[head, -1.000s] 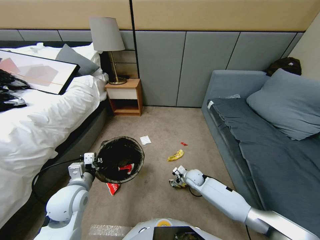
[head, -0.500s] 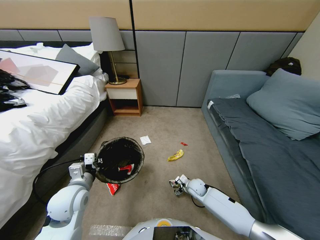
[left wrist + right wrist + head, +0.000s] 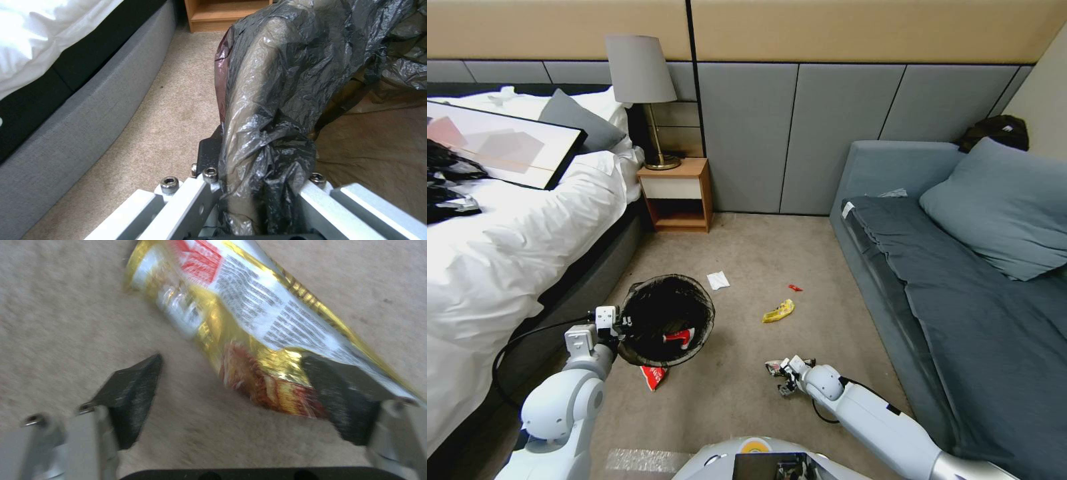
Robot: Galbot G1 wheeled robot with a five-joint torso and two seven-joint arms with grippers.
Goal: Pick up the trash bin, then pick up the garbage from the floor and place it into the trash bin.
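While the left gripper [image 3: 619,325] stays clenched on the bag-lined rim of the trash bin [image 3: 667,319], held at lower left of the head view beside the bed [image 3: 500,267], the right gripper [image 3: 231,396] sits low on the carpet [image 3: 747,253] at bottom centre, jaws spread wide. A gold snack packet [image 3: 249,326] lies between its fingers [image 3: 129,396], touching one of them. A yellow wrapper [image 3: 778,311] lies mid-frame.

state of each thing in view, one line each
trash bin: held by its rim, red wrapper inside
left gripper: shut on the bin's bag-lined rim
right gripper: open, fingers either side of the gold snack packet
yellow wrapper: lying on carpet
white scrap: lying on carpet
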